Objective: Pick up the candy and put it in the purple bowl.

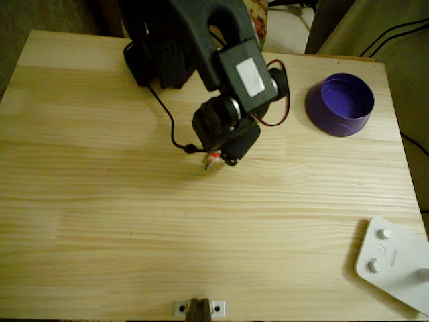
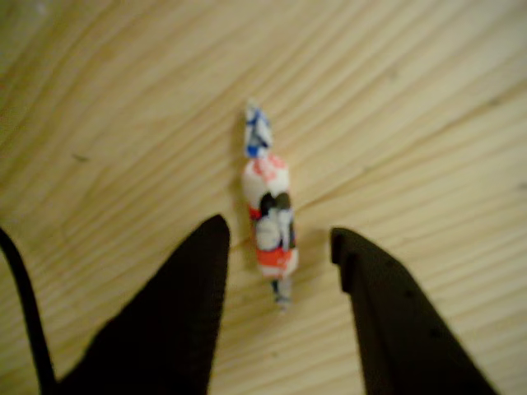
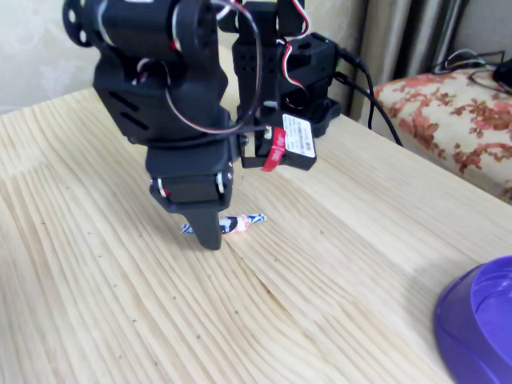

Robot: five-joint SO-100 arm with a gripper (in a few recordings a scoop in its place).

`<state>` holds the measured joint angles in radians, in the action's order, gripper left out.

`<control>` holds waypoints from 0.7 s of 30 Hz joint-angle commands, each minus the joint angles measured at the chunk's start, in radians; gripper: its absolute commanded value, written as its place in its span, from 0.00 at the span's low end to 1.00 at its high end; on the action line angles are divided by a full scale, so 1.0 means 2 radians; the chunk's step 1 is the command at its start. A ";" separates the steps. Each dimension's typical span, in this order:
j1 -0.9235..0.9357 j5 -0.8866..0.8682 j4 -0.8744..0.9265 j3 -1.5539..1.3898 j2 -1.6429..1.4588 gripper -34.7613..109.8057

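The gripper (image 2: 280, 247) is partly open and holds nothing. The candy (image 2: 269, 216) lies on the table (image 1: 134, 235) between its two fingers, far from the purple bowl (image 1: 340, 104).

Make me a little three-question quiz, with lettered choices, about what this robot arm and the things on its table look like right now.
1. Where does the candy lie?
A. in the bowl
B. on the table between the gripper's fingers
C. on the white device

2. What colour is the bowl?
A. purple
B. green
C. red

3. How is the gripper set?
A. shut on the candy
B. open, a finger on each side of the candy
C. open over the bowl

Answers: 1 B, the wrist view shows it on bare wood between the two black fingers. 2 A, purple in the overhead view. 3 B, gaps show on both sides of the candy.
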<state>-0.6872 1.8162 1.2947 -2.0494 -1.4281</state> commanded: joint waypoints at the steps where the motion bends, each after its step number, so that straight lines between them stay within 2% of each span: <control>1: -0.006 0.003 -0.001 0.002 -0.009 0.41; 21: -0.010 -0.034 -0.038 -0.022 -0.011 0.35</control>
<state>-0.6934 1.7518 1.2241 -2.0785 -1.4051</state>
